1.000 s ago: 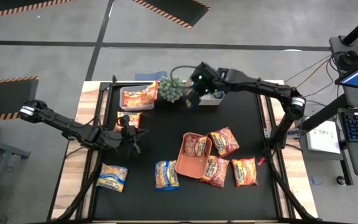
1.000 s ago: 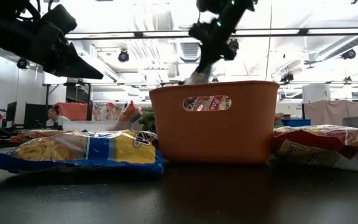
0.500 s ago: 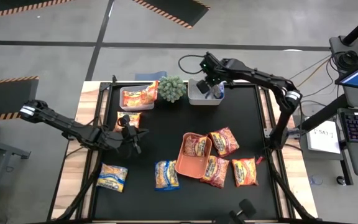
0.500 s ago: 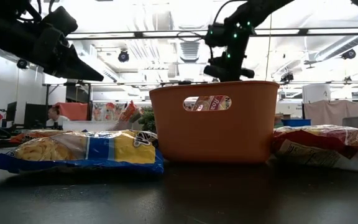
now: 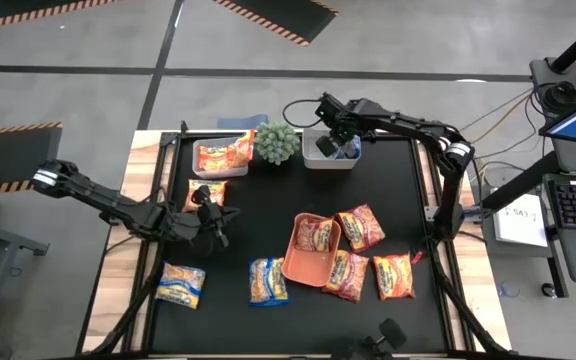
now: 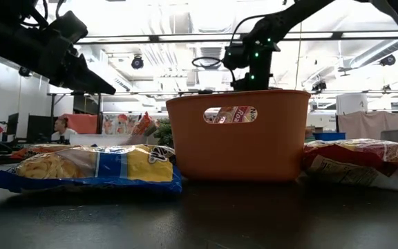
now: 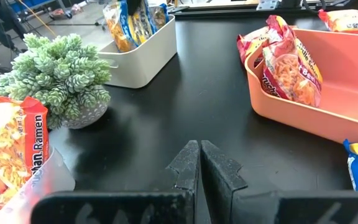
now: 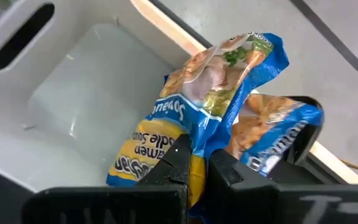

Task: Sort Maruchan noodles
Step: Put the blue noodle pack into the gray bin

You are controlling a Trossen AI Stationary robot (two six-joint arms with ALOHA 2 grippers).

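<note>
Right gripper (image 8: 194, 163) closed, apparently pinching a yellow-and-blue noodle packet (image 8: 197, 118) inside the white bin (image 8: 86, 106) beneath it. Left gripper (image 7: 199, 163) shut, empty; orange tray (image 7: 328, 93) ahead holding a red packet (image 7: 288, 65).

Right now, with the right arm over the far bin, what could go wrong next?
1. The right gripper has its jaws shut on a yellow-blue packet inside the white bin; if it lifts before opening, the packet may come back out.
2. The packet stands on edge against the bin wall, so it may tip over the rim.
3. The plant stands close beside the bin; a wide swing could hit it.
</note>
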